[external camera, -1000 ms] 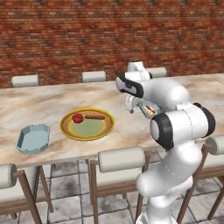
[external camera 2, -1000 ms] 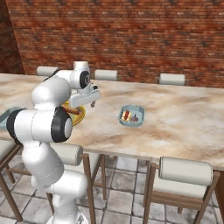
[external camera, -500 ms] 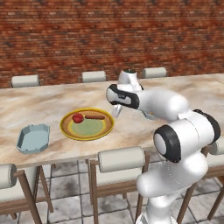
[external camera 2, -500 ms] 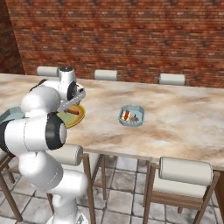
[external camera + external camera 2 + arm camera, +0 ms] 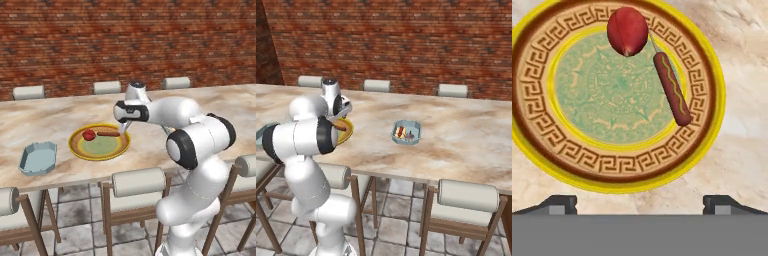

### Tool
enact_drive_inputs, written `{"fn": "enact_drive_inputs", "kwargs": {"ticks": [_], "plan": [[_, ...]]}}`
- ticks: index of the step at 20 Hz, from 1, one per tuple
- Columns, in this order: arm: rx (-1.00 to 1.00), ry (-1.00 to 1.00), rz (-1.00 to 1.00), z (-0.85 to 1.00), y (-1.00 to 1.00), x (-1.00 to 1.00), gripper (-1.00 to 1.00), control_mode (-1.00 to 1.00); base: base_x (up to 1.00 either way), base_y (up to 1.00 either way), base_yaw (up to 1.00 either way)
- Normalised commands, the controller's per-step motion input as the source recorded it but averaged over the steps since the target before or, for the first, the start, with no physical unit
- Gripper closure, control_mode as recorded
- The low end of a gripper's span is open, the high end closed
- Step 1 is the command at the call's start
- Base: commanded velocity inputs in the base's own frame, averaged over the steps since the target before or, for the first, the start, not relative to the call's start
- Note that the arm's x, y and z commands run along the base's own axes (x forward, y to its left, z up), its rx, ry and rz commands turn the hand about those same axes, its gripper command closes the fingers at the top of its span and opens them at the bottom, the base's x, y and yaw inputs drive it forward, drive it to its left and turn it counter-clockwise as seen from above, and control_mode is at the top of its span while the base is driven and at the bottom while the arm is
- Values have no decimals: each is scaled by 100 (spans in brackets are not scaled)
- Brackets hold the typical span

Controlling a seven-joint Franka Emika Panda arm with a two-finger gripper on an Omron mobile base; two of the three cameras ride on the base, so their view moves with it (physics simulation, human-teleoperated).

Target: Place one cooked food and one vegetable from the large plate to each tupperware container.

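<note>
Right now the tool (image 5: 125,127) hangs over the right edge of the plate (image 5: 82,151), with its two fingers wide apart and nothing between them. From up by the hand I can look down and see the plate's yellow rim (image 5: 719,90) and two foods on it. One is a round red thing (image 5: 627,31), maybe a vegetable, but I cannot tell which kind. The other is a long hot dog (image 5: 672,89) with a yellow squiggle on top. They sit close, almost touching at one end.

One blue tray (image 5: 38,158) sits on the surface (image 5: 45,120) to the left of the plate, and it looks bare inside. The other blue tray (image 5: 406,132) is well off to the right, and it already has a small sausage and something darker in it. So I think one tray is done and the bare one is next.

To me this looks like the start of a new pick. The tool needs to come down over just one food, maybe the hot dog, and turn so its fingers sit on each long side. Then it can squeeze, lift, and carry the food left to the bare tray
</note>
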Motion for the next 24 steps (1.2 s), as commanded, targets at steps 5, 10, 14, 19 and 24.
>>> {"fn": "enact_drive_inputs", "kwargs": {"ticks": [5, 10, 14, 19, 24], "plan": [[-5, 1, -4, -4, 38, 17, -100, -100, 0, 0, 0], [-2, 2, 0, -36, 21, 23, -100, -100, 0, 0, 0], [-2, 6, 0, -53, 4, 26, -100, -100, 0, 0, 0], [-5, 6, 0, -50, 0, 43, -100, -100, 0, 0, 0], [-2, 11, 4, -2, 22, 54, -100, -100, 0, 0, 0]]}}
